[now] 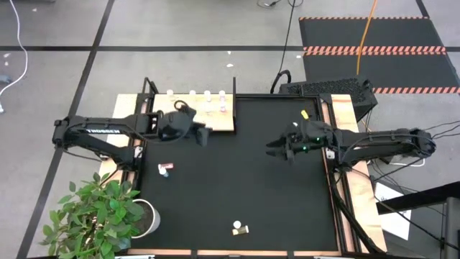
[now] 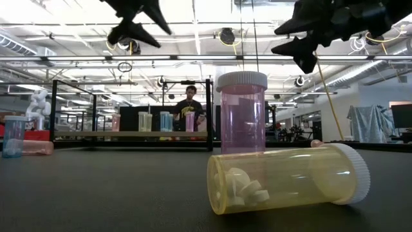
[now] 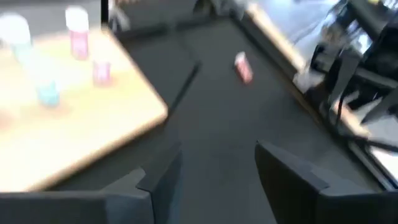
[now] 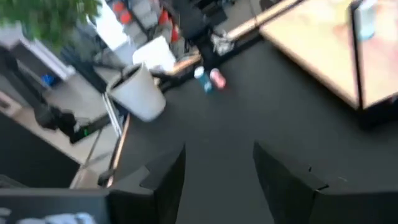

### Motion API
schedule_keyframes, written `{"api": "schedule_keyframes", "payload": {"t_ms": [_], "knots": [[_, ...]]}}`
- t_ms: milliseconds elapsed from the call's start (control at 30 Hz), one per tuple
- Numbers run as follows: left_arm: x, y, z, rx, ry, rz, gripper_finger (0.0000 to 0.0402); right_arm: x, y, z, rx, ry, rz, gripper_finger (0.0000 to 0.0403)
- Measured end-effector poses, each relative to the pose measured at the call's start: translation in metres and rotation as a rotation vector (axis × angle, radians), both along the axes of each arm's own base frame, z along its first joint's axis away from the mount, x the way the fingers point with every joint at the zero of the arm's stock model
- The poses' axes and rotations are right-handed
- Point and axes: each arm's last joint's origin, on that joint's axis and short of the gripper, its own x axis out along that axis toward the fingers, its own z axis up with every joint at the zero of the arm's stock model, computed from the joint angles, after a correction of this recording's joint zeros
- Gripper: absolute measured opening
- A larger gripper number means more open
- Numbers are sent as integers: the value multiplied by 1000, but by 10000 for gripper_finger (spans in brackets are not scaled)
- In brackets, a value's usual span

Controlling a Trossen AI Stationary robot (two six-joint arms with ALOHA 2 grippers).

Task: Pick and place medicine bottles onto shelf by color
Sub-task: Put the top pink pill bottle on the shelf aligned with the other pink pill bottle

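Open workshop hall with grey tiled floor and a ceiling of long strip lights.
A green leafy potted plant in a white pot (image 1: 100, 211) stands at the surface's near left corner; a black floor mat edged with red-striped tape (image 1: 374, 43) lies far right; a person (image 2: 188, 106) stands beyond.

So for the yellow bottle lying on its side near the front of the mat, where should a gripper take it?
Probably across the middle of the yellow bottle, coming straight down from above. It lies on its side on the black mat, so the round body is open on both flanks; the white cap is wider and ribbed, less suited. The pink bottle stands close behind, so fingers should clear it.
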Motion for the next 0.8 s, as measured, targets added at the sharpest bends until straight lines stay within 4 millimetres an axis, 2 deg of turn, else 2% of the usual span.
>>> {"api": "schedule_keyframes", "payload": {"t_ms": [100, 233, 300, 433, 633, 800], "knots": [[-7, -12, -6, -46, 75, -26, 176, 4, 12, -3, 10, 14, 12, 168], [-21, -17, -13, -57, 227, -63, 148, 10, 27, -8, -8, 37, -43, 152], [-26, -18, -15, -117, 257, -80, 135, 13, 32, -10, -7, 57, -54, 146], [-30, -23, -12, -221, 241, -144, 115, 28, 47, 0, -23, 54, -40, 140], [-37, -50, -14, -305, 310, -323, 80, 69, 71, 24, -129, 38, -28, 139], [-50, -78, -21, -327, 436, -364, 49, 110, 100, 30, -160, 76, 6, 139]]}}
